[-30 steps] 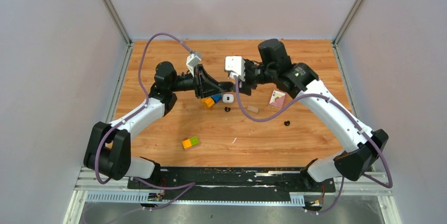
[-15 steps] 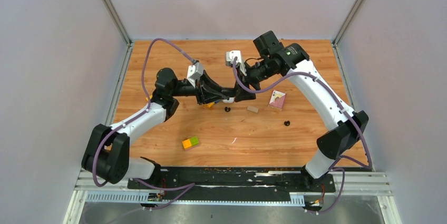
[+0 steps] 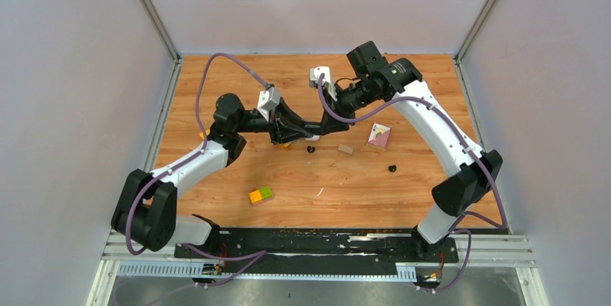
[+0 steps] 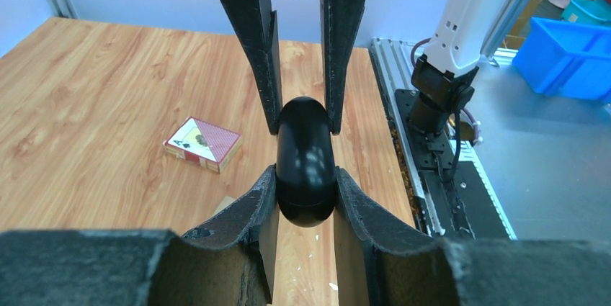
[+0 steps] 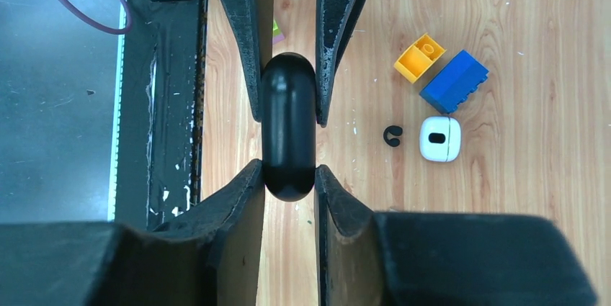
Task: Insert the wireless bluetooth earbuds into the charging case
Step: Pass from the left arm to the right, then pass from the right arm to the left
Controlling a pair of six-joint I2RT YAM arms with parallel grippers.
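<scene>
Right wrist, left tool and right tool clamp black case, earbud, white case beside

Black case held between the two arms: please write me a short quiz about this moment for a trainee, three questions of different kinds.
1. True or false: the left gripper and the right gripper are both shut on the black case.
2. Fill in: in the right wrist view, a ___ block lies beside the blue block.
3. The black earbud lies: A) inside the white case; B) beside the white case; C) on the blue block.
Key: 1 true; 2 yellow; 3 B.
</scene>
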